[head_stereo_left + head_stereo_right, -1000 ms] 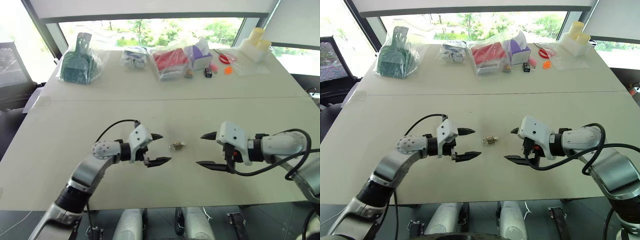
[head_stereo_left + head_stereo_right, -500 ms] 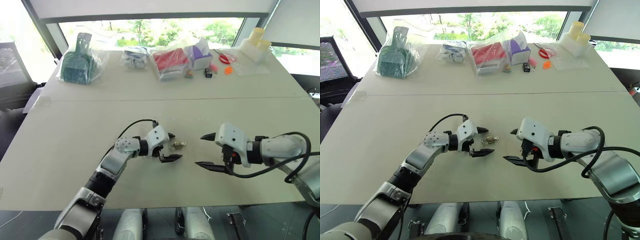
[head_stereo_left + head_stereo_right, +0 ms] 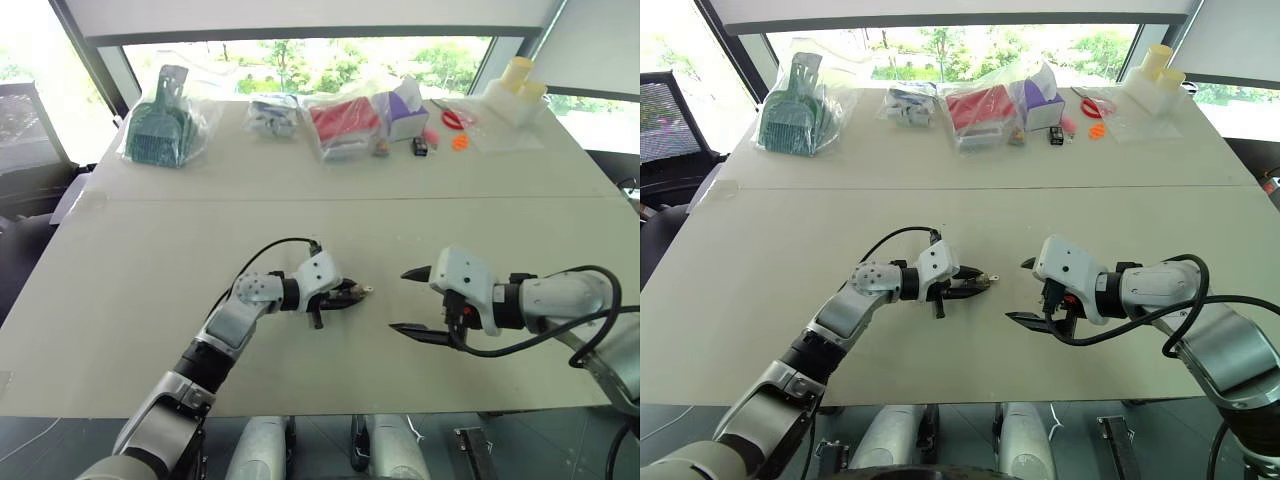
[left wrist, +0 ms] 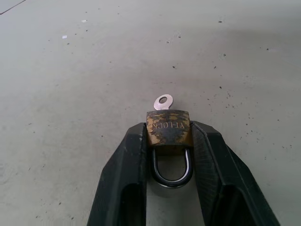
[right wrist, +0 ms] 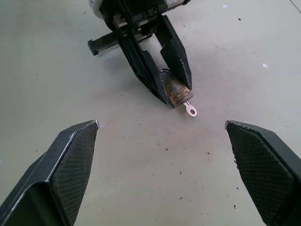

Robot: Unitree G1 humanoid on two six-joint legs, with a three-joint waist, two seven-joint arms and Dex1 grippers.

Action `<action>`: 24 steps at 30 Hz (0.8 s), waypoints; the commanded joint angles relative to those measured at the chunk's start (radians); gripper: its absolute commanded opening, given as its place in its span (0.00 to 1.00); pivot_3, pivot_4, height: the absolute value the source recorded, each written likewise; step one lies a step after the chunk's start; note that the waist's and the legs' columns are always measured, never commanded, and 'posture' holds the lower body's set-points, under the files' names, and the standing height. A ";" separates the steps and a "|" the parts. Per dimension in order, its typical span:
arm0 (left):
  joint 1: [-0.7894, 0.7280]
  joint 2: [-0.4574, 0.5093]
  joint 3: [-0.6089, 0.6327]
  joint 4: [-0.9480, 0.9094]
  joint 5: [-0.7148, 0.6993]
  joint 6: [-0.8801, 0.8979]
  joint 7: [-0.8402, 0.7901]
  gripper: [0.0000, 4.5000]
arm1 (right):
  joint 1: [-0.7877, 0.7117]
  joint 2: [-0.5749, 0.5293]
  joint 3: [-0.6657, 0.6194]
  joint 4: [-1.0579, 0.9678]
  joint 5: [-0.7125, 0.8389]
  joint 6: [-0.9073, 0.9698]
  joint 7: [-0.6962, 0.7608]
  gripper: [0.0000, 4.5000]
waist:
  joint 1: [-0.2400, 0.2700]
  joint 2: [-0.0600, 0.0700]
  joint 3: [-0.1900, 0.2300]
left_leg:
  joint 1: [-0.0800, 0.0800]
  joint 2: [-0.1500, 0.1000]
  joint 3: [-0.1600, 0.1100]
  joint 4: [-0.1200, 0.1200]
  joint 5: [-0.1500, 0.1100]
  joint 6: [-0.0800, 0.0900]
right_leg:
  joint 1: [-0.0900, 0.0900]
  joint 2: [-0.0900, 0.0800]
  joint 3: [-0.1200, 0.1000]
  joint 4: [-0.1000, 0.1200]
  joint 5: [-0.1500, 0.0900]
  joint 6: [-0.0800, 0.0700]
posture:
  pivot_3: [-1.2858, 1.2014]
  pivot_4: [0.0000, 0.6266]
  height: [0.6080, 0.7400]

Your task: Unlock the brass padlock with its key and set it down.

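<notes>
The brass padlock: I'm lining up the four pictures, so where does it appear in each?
Left eye view: brass padlock just below centre, at the left gripper.
Right eye view: slightly right of centre, facing the open right gripper.
Left wrist view: centre, clamped between the black fingers, shackle toward the camera.
Right wrist view: upper middle, between the other arm's fingers.
Shared landmark: the silvery key sticking out of the lock.

padlock (image 4: 168,127) sides hidden by tool fingers (image 4: 129,169), key (image 4: 163,101) blade unseen
</notes>
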 commanded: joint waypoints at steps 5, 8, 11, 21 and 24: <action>0.003 0.040 0.055 -0.106 -0.065 0.087 -0.046 0.17 | -0.038 0.017 0.048 0.030 -0.137 -0.160 -0.040 1.00 | 0.000 0.000 0.000 | 0.000 0.000 0.000 0.000 0.000 0.000 | 0.000 0.000 0.000 0.000 0.000 0.000 | 0.52 0.24 1.00; -0.024 0.058 0.087 -0.161 -0.119 0.140 -0.080 0.17 | -0.057 0.039 0.105 0.082 -0.265 -0.305 -0.076 1.00 | 0.002 0.000 0.000 | 0.000 0.000 0.000 0.000 0.000 0.000 | -0.001 0.001 0.000 0.000 0.000 0.000 | 0.52 0.24 1.00; -0.051 0.078 0.110 -0.205 -0.160 0.189 -0.110 0.17 | -0.085 0.073 0.163 0.153 -0.404 -0.468 -0.127 1.00 | 0.004 0.000 0.000 | -0.001 -0.001 0.000 0.000 0.000 0.000 | -0.001 0.000 0.000 0.000 0.000 0.000 | 0.52 0.24 1.00; -0.076 0.122 0.127 -0.271 -0.207 0.247 -0.149 0.17 | -0.156 0.208 0.238 0.266 -0.620 -0.733 -0.196 1.00 | 0.002 0.000 0.000 | -0.001 -0.002 0.001 0.000 0.000 0.000 | -0.001 0.001 0.000 0.000 0.002 0.003 | 0.52 0.24 1.00; -0.077 0.124 0.127 -0.271 -0.206 0.243 -0.149 0.17 | -0.161 0.225 0.237 0.275 -0.637 -0.751 -0.184 1.00 | 0.003 0.000 0.000 | -0.001 -0.002 0.001 0.000 0.000 0.000 | -0.001 0.001 0.000 0.000 0.002 0.003 | 0.52 0.24 1.00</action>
